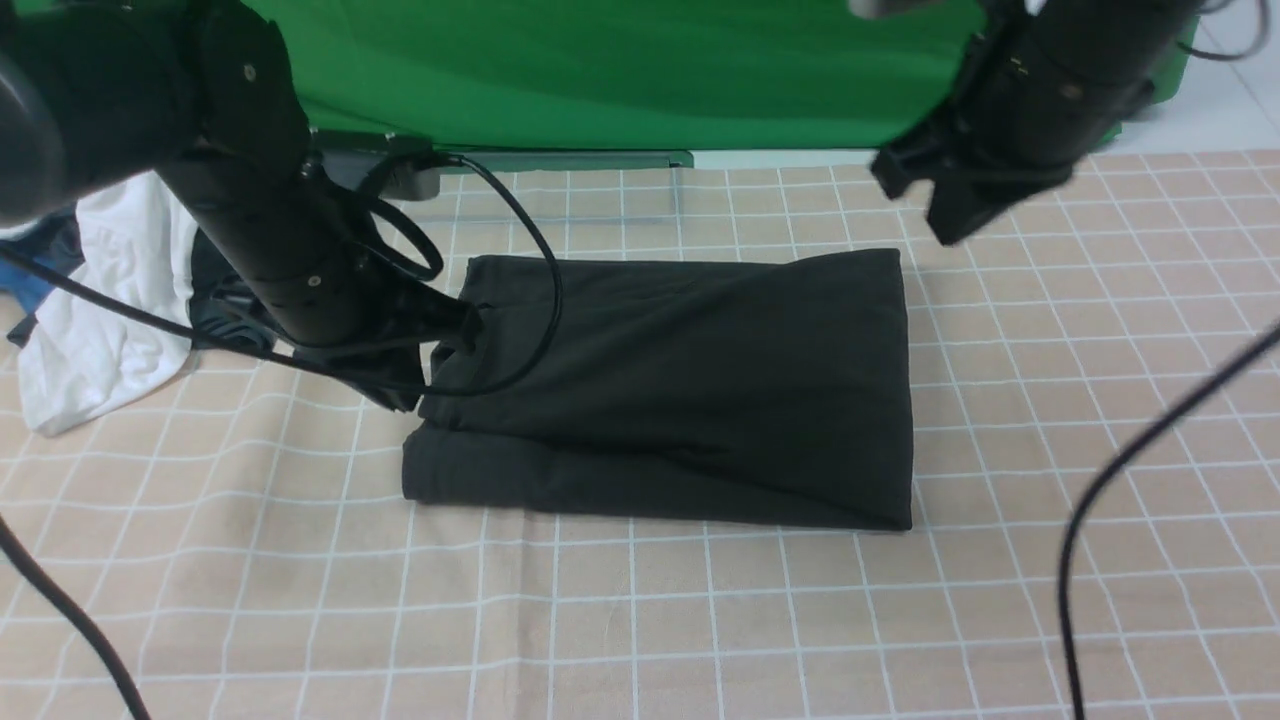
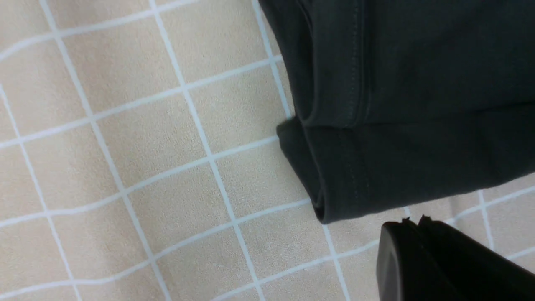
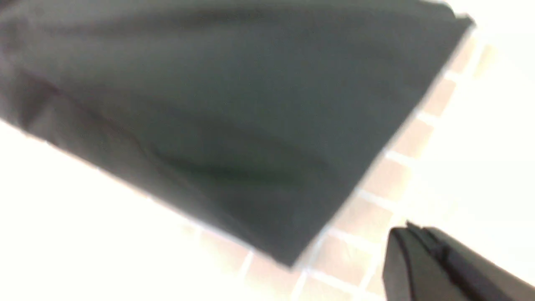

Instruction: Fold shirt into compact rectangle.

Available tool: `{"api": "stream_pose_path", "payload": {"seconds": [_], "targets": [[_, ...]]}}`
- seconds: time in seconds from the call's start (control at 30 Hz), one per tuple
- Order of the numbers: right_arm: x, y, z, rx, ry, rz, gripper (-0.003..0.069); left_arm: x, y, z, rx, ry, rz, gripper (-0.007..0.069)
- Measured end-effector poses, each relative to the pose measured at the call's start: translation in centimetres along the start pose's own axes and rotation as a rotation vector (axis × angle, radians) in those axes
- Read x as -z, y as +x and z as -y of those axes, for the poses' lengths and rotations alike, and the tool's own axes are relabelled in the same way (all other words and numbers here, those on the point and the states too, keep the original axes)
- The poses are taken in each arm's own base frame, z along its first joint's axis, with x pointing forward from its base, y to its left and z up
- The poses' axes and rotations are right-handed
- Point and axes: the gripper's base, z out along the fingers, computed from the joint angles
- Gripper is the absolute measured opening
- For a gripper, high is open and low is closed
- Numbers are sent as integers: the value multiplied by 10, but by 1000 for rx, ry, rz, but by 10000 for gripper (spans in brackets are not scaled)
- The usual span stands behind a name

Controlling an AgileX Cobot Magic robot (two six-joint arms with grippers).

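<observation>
We are looking at the shirt [image 1: 680,390] lying in the middle of the front view on the checked cloth [image 1: 640,620], already folded into a thick rectangle with layers stacked. By our reading the folding is nearly done; the left end looks uneven, one layer sitting back from the one beneath, so some squaring up may remain.

The left gripper [image 2: 411,223] is hanging low at the shirt's left edge, its jaws pressed together and pinching nothing, just beside the folded corner in its wrist view. The right gripper [image 3: 411,234] is hovering high in the upper right of the front view, well apart from the shirt, also closed and empty. A white garment [image 1: 95,320] is lying at the left edge.
</observation>
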Motion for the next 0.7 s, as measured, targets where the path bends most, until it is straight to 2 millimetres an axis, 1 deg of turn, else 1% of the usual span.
{"api": "stream_pose_path", "payload": {"seconds": [0.1,0.17,0.2,0.23,0.27,0.33,0.37,0.4,0.47,0.53,0.57,0.6,0.63,0.67,0.7], "targets": [[2,23,4,1,5,-40,34,-13,-3,-2,10,0,-20,106],[2,33,5,1,8,-47,34,-25,-5,-3,20,-1,-38,188],[4,37,5,1,8,-38,34,-33,-6,-5,26,-1,-48,256],[4,40,5,1,8,-32,34,-40,-7,-6,30,-3,-55,298],[5,42,5,1,8,-27,34,-47,-8,-7,40,-4,-62,349],[4,44,5,0,8,-25,34,-56,-9,-8,51,-5,-74,418],[4,44,5,-1,9,-20,34,-63,-10,-9,57,-4,-86,479],[4,44,5,-1,9,-16,34,-68,-10,-9,62,0,-98,514],[3,43,5,-1,9,-3,34,-77,-9,-9,77,14,-122,549],[3,42,5,-1,9,5,34,-78,-9,-8,89,28,-132,539],[3,42,5,-1,9,6,34,-79,-9,-8,98,37,-134,519],[3,41,5,-1,9,9,34,-79,-9,-7,106,46,-136,480],[3,41,5,-1,9,10,34,-80,-9,-6,112,55,-138,412],[3,41,5,-1,9,11,34,-80,-9,-6,114,57,-138,398],[3,41,5,-1,9,12,34,-80,-9,-5,119,64,-139,323]]}}
